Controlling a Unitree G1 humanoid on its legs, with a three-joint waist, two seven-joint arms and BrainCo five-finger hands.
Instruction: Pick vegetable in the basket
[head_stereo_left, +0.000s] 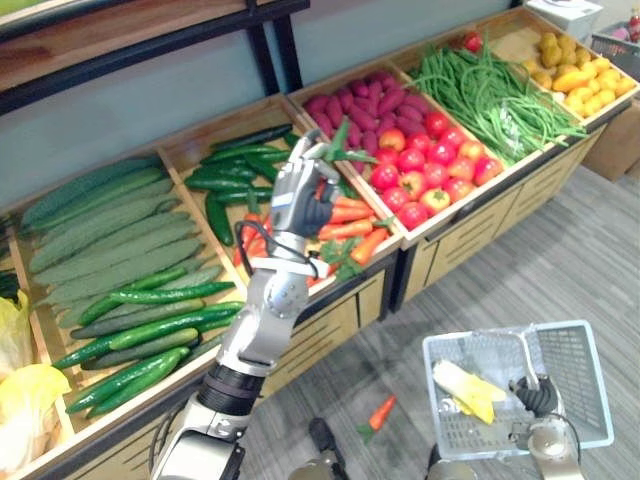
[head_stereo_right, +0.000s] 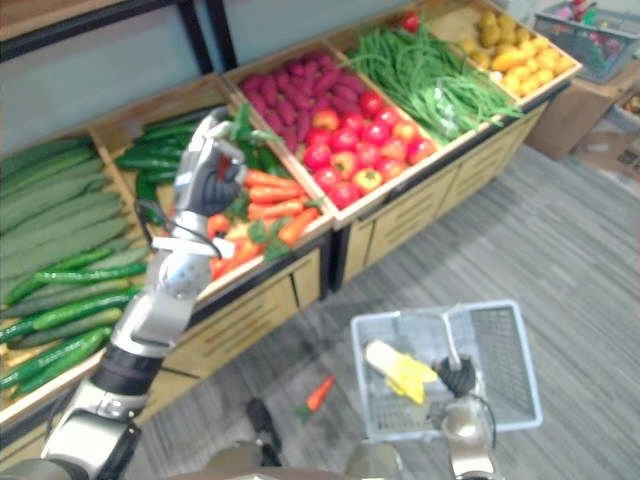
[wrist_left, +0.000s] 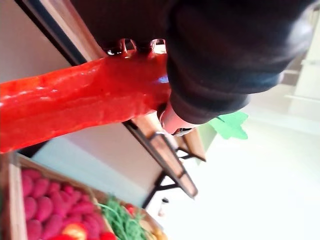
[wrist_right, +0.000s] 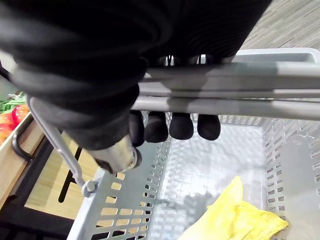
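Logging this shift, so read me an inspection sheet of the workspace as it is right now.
Surface: grey plank floor in front of a wooden produce stand.
Job's things: held carrot raised above the stand's carrots; basket containing one yellow leafy vegetable.
Clutter: fallen carrot lying on the floor between stand and basket.
Hands: left hand closed on the held carrot; right hand has its fingers curled round the basket handle.
Cables: black ones looping at both wrists.
Surroundings: crates of cucumbers, tomatoes and green beans.
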